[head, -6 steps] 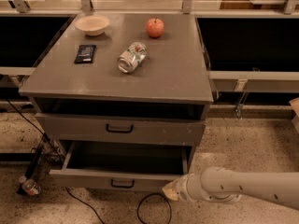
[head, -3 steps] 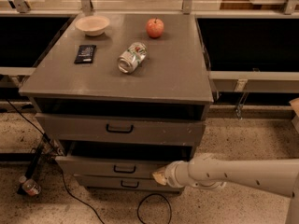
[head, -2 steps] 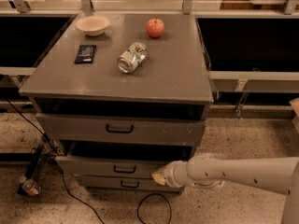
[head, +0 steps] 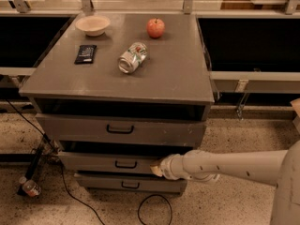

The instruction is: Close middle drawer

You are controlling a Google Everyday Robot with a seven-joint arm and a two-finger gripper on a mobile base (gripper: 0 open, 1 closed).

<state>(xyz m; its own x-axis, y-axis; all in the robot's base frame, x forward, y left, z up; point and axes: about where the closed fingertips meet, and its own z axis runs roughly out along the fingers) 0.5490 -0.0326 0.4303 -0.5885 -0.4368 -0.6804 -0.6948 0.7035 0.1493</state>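
Note:
The middle drawer (head: 98,162) is a grey drawer with a low front panel and a small black bar handle (head: 125,165). It sits nearly pushed in, still a little proud of the cabinet, with a dark gap above it. My gripper (head: 156,168) is at the end of the white arm (head: 225,168), which reaches in from the right. Its tan tip presses against the right part of the middle drawer's front.
The top drawer (head: 70,125) and bottom drawer (head: 98,182) sit above and below. On the cabinet top (head: 178,74) are a bowl (head: 92,25), an apple (head: 155,27), a tipped can (head: 132,57) and a black object (head: 86,53). A black cable (head: 150,210) loops on the floor.
The middle drawer, pulled far out two seconds ago, has been pushed back almost flush. My gripper has moved left and inward with it. Little has moved in the last second.

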